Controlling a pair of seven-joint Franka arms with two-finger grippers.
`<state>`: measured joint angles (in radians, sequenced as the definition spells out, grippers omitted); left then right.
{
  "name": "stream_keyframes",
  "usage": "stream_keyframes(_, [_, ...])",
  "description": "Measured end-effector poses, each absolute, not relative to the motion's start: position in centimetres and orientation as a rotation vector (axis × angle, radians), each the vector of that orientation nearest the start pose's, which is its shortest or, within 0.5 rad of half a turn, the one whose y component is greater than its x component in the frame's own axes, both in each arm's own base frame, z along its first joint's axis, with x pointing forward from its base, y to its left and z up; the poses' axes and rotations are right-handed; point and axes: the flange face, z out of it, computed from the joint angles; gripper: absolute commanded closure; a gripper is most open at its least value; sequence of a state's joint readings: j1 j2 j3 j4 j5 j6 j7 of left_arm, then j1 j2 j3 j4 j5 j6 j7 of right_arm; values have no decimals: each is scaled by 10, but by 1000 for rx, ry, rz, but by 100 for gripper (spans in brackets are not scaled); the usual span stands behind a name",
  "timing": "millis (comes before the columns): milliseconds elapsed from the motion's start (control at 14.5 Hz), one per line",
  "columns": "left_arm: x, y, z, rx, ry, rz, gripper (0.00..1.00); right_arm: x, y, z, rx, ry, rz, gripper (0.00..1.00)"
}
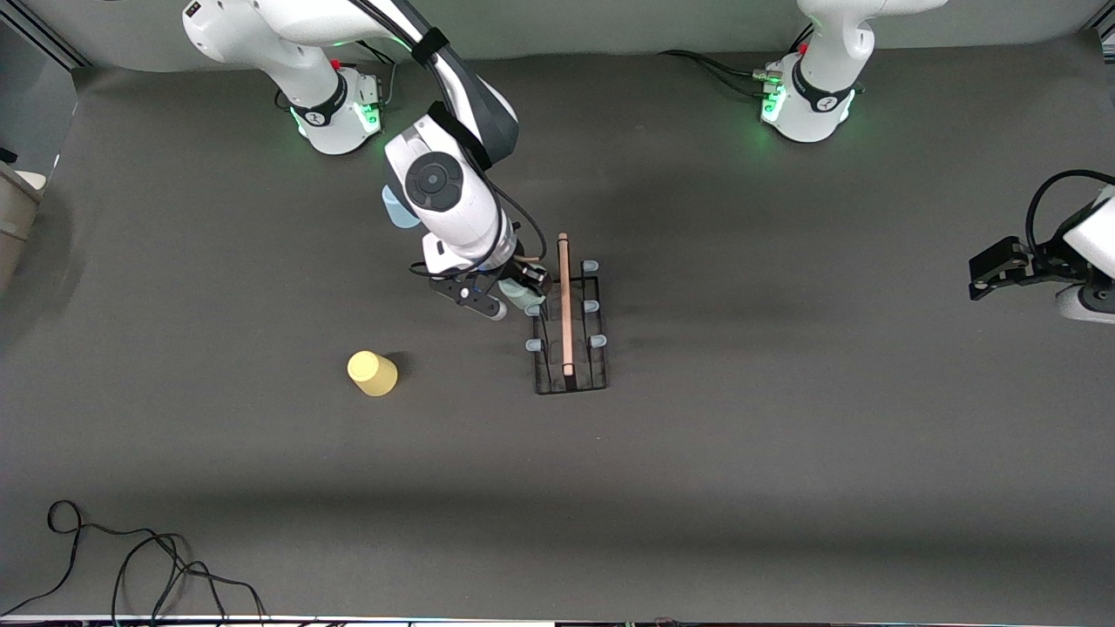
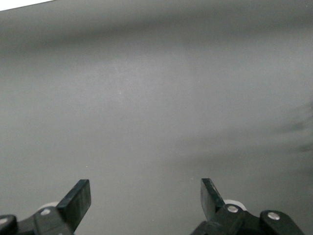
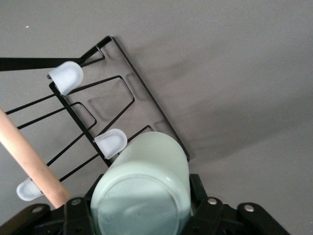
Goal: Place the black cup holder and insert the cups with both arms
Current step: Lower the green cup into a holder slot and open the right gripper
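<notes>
The black cup holder (image 1: 568,324) lies flat mid-table with its wooden handle (image 1: 564,300) on top and pale-blue-capped prongs along both sides. My right gripper (image 1: 523,294) is shut on the pale green cup (image 1: 526,301) and holds it over the holder's prongs on the right arm's side. In the right wrist view the cup (image 3: 142,188) sits upside down between the fingers, just above a capped prong (image 3: 111,142). The yellow cup (image 1: 373,373) stands upside down on the table. The light blue cup (image 1: 399,209) shows partly from under the right arm. My left gripper (image 1: 993,268) waits open and empty (image 2: 146,196) over bare table.
Loose black cables (image 1: 131,566) lie at the near edge toward the right arm's end. The grey mat (image 1: 784,435) stretches around the holder. The arms' bases (image 1: 344,109) stand along the farthest edge from the camera.
</notes>
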<state>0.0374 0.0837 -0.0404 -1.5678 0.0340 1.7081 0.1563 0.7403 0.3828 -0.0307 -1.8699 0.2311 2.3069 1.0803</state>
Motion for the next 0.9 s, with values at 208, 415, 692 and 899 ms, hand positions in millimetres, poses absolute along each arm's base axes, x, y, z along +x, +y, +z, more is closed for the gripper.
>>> stream_keyframes(208, [593,3,585,-3099,252,-46,0,474,430,301,-2903,755,141,13])
stream_keyframes(415, [593,3,587,-3099,252,-45,0,474,433,294,-2890,786,130,0])
stream_keyframes(692, [593,3,591,-3098,252,-54,0,477,433,297,-2882,798,122,0])
stream_keyframes(899, [593,3,591,-3099,253,-53,0,485,430,307,-2865,807,99,0])
